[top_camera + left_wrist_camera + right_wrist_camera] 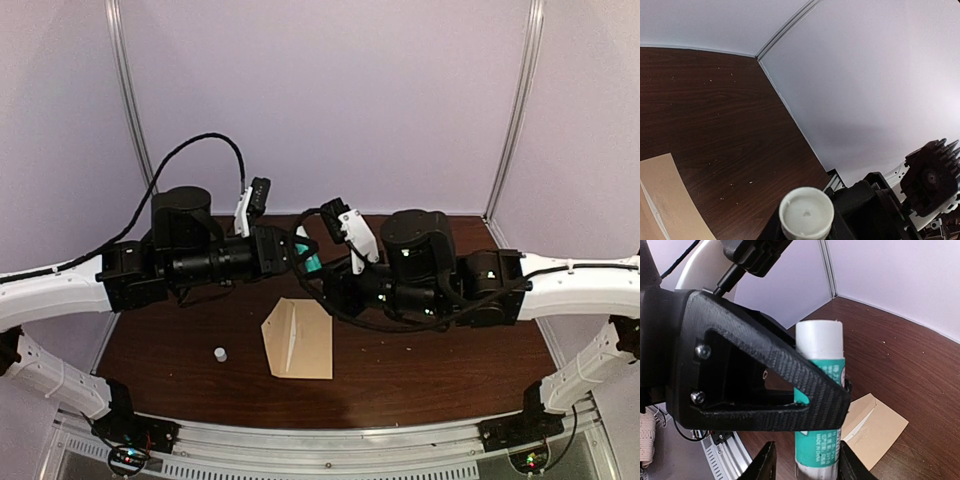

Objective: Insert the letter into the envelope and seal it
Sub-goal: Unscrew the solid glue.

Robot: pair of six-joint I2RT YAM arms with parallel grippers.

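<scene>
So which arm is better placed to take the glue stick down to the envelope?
Left, probably: the left end effector clamps the glue stick, while the right end effector only straddles it, a gap showing. The envelope lies below both.

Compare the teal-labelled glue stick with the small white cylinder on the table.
The teal-labelled white plastic glue stick is long; the small white cylinder is short. The stick bears a teal label; the cylinder is plain white. The stick is held in the air; the cylinder stands on the dark wooden table. Both are round and partly white.
</scene>
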